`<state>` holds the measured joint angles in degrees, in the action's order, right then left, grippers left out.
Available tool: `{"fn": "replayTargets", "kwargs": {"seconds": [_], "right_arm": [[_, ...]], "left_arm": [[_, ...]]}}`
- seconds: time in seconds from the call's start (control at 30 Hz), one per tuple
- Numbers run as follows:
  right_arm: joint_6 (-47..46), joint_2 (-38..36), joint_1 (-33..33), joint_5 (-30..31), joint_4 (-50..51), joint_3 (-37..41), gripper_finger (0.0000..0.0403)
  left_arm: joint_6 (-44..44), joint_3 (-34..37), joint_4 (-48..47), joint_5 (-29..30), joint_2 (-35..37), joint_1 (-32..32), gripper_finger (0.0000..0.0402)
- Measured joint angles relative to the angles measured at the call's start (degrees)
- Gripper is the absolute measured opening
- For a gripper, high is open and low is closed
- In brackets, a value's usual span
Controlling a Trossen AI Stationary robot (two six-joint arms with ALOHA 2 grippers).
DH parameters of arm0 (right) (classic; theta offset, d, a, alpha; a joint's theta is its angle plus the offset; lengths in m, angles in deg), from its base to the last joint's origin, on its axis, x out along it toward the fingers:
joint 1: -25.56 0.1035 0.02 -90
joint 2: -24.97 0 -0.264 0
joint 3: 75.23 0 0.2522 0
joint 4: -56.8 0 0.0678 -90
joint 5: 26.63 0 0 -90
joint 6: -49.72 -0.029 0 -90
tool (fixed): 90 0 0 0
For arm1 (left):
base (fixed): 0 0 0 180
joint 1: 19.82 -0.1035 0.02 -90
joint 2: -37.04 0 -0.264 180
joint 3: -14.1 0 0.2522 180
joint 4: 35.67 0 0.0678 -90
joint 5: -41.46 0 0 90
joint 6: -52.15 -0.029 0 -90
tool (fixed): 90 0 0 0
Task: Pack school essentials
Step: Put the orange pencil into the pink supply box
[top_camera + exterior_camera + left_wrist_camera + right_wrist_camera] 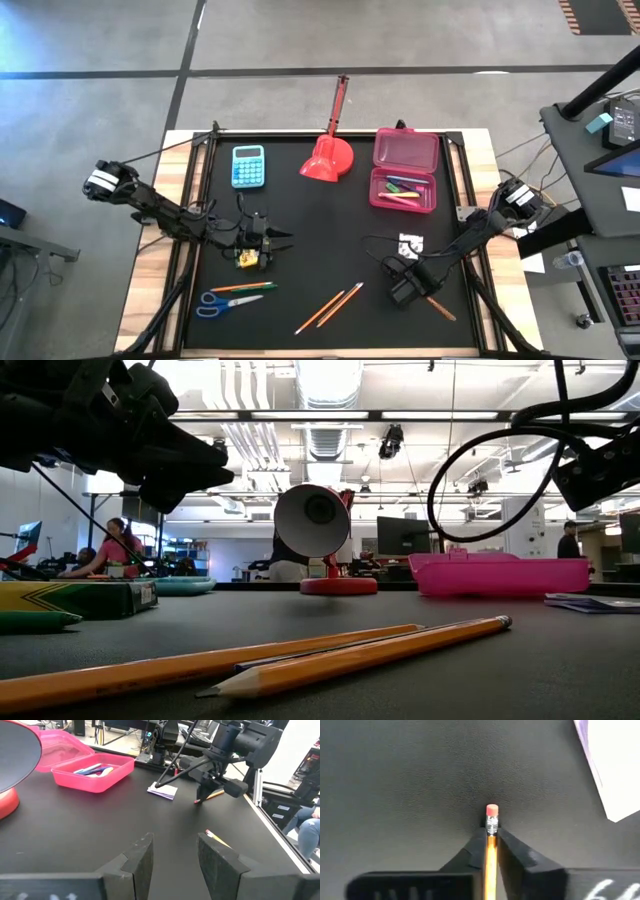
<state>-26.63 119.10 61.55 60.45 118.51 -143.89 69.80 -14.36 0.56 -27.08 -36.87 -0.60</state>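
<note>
Right pincer (491, 851) clenched on an orange pencil (491, 865) low over the matte black worktop (300, 210).
The slim wooden shaft runs along the fingers, its pink eraser and ribbed metal band pointing forward past the tips. Left pincer (172, 860), fingers parted and empty, hovers by the crayon box (247, 259).

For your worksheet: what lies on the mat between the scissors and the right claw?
In the high view, two orange pencils lie between the scissors and the right claw.
</note>
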Motion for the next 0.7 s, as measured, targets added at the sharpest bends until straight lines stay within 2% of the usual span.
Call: {"fn": "replayTargets", "kwargs": {"seconds": [0.23,0.33,0.5,0.7], "right_arm": [[0.61,-1.06,0.00,0.05,0.41,-1.03,0.0015],[2.16,-3.26,0.02,3.01,1.70,-3.05,0.0014],[5.68,-6.95,-0.60,13.69,8.14,-6.22,0.0014],[17.97,-12.58,-5.50,31.42,9.59,-8.62,0.0013]], "left_arm": [[-0.02,0.00,0.01,0.01,0.00,0.00,0.0134],[-0.02,0.00,-0.01,0.02,0.00,0.00,0.0134],[-0.02,0.00,-0.01,0.02,0.00,0.00,0.0134],[-0.07,0.00,-0.01,0.02,0.00,0.00,0.0134]]}}
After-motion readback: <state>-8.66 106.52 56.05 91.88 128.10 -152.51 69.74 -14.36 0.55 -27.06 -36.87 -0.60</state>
